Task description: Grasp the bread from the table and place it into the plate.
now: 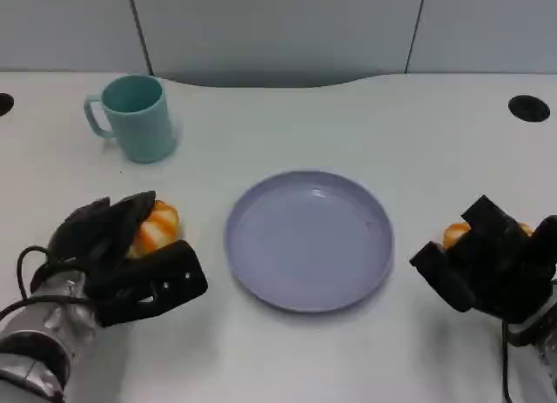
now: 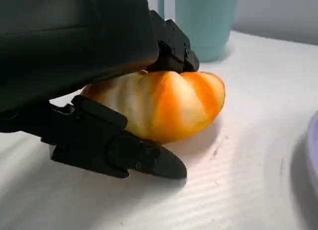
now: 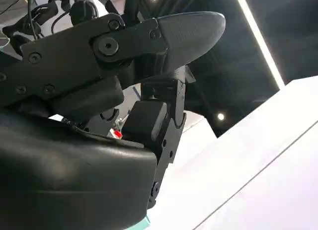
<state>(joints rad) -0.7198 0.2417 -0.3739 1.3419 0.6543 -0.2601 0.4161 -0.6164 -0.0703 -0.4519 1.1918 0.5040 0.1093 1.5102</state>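
1. Head view puts the bread (image 1: 157, 227), an orange-and-white striped roll, on the white table (image 1: 348, 124) just left of the plate (image 1: 309, 239), apart from the plate's rim.
2. In the left wrist view that bread (image 2: 171, 105) sits on the table surface with black fingers (image 2: 171, 43) draped over its top and another finger (image 2: 144, 158) lying along the table at its base (so it is between fingers above and below, yet still resting on the table).
3. Left hand (image 1: 117, 255) is therefore closing on the bread.
4. The plate, pale lavender and round, lies at the table's middle with nothing on it.
5. Right hand (image 1: 492, 259) hovers right of the plate, its fingers curled in front of a second orange piece (image 1: 457, 234) that peeks out behind them; it grips nothing.
6. A teal mug (image 1: 135, 117) stands upright behind the left hand, well apart from the plate.
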